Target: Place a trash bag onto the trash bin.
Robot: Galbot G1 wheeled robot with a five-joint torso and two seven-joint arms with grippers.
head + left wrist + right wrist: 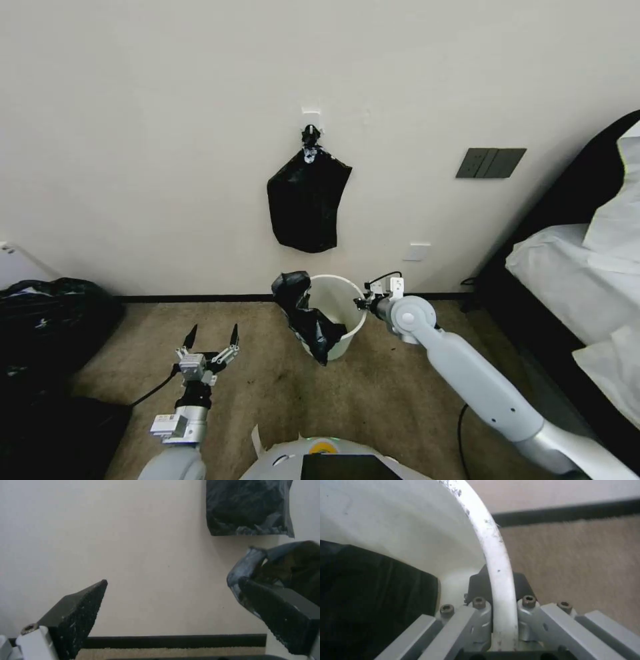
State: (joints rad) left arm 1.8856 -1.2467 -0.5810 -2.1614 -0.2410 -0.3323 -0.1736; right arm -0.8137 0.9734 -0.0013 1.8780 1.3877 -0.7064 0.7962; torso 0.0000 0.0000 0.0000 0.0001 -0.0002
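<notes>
The cream-white trash bin (pixel 343 308) stands on the carpet by the wall. A crinkly black trash bag (pixel 305 319) hangs over its left rim, partly inside and partly down the outside. My right gripper (pixel 363 305) is at the bin's right rim. In the right wrist view the right gripper (pixel 498 578) is shut on the trash bin's rim (pixel 490 542), with the trash bag (pixel 370 592) dark inside the bin. My left gripper (pixel 212 337) is open and empty, left of the bin and apart from it. Its fingers (pixel 78 615) point at the wall, with the trash bag (pixel 290 565) beside one fingertip.
A knotted black bag bundle (pixel 308 203) hangs from a wall hook above the bin. Bulky black sacks (pixel 47 320) lie at the left. A bed with white bedding (pixel 580 280) stands at the right. Bare carpet (pixel 280 393) lies between me and the bin.
</notes>
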